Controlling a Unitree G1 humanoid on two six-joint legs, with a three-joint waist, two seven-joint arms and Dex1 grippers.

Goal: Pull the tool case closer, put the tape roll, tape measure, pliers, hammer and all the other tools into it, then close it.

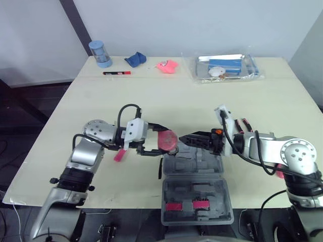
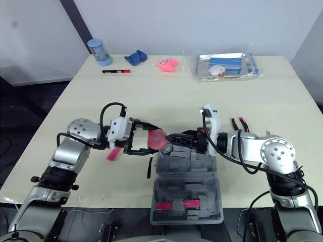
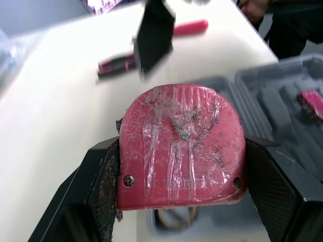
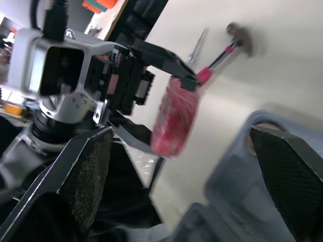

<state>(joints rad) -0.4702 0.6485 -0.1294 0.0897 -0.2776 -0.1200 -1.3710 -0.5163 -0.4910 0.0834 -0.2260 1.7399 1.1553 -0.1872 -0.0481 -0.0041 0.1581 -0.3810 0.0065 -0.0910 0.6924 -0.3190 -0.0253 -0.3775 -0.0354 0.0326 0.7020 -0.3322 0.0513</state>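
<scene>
Gripping one tape measure (image 3: 181,146), left gripper (image 1: 159,141); one open case (image 1: 222,187).

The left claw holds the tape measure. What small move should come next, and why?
Probably shift the left claw slightly rightward for a handover: the red tape measure it grips hangs at the far left corner of the open tool case, not yet in a recess. The open right claw sits close, so go slowly.

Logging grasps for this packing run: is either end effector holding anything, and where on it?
The left end effector grips the red tape measure, its fingers pinching the two opposite narrow edges. The right end effector is open and empty.
</scene>
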